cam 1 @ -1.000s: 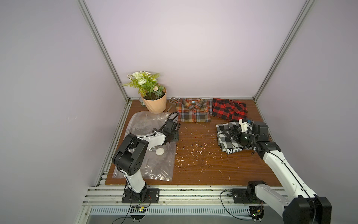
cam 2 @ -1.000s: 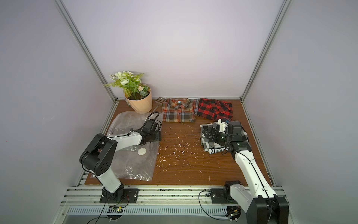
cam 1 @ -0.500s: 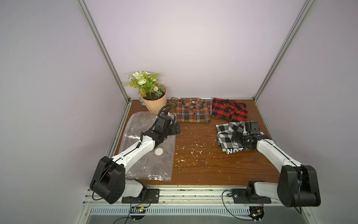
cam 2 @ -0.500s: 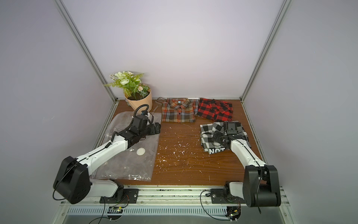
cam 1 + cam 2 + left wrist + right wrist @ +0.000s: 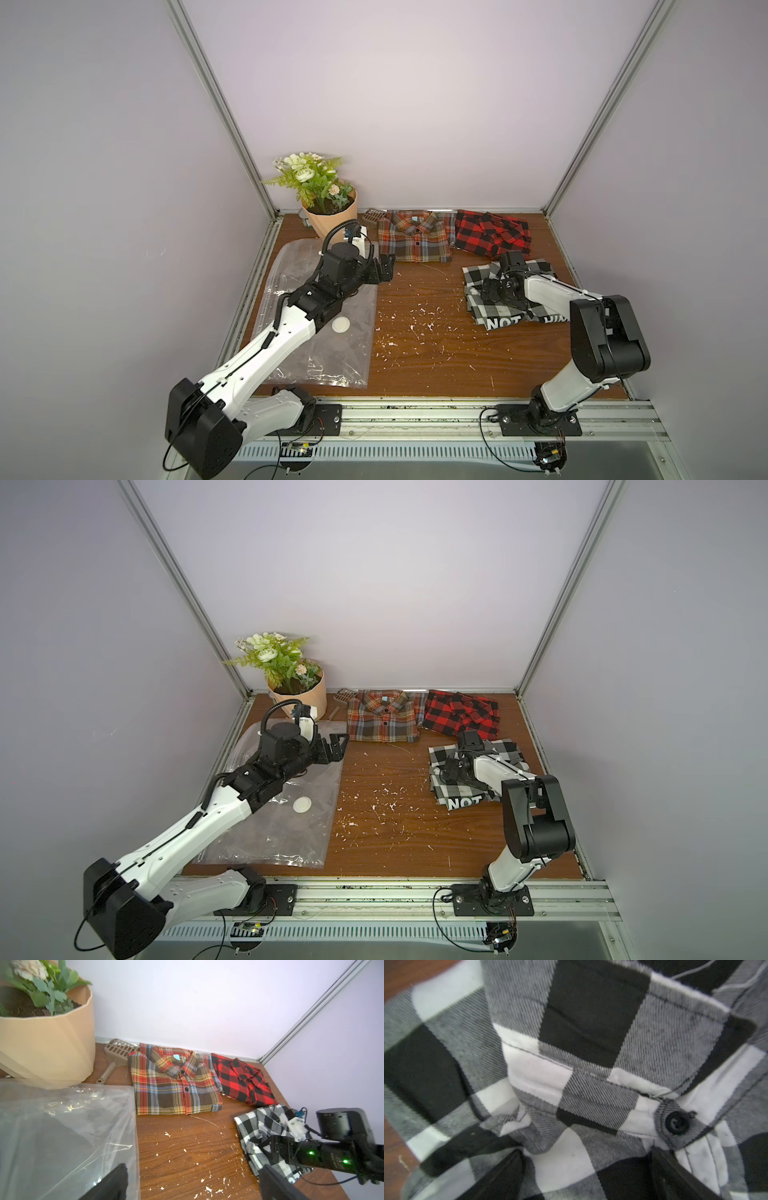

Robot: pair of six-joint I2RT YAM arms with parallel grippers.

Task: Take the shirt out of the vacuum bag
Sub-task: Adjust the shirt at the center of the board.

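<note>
The vacuum bag (image 5: 332, 357) (image 5: 282, 833) lies flat on the left of the table, clear and crinkly, with its round white valve (image 5: 341, 324) facing up; I see nothing inside it. My left gripper (image 5: 384, 268) (image 5: 193, 1176) hovers open over the bag's far right corner, with nothing between its fingers. A black-and-white checked shirt (image 5: 478, 274) (image 5: 251, 1126) lies rumpled on the right of the table, outside the bag. My right gripper (image 5: 488, 291) (image 5: 583, 1172) is low over this shirt (image 5: 571, 1064). It is open, its fingers standing wide to either side of flat cloth.
A potted plant (image 5: 328, 212) stands at the back left, with a tan scoop (image 5: 374, 215) beside it. A brown plaid shirt (image 5: 415, 243) and a red-black shirt (image 5: 490, 237) lie folded along the back wall. White crumbs (image 5: 415, 320) dot the table's middle.
My left gripper has opened and shifted a little toward the back right, with its elbow swinging up and back. The right arm's elbow has come down and forward while its gripper stays over the checked shirt.
</note>
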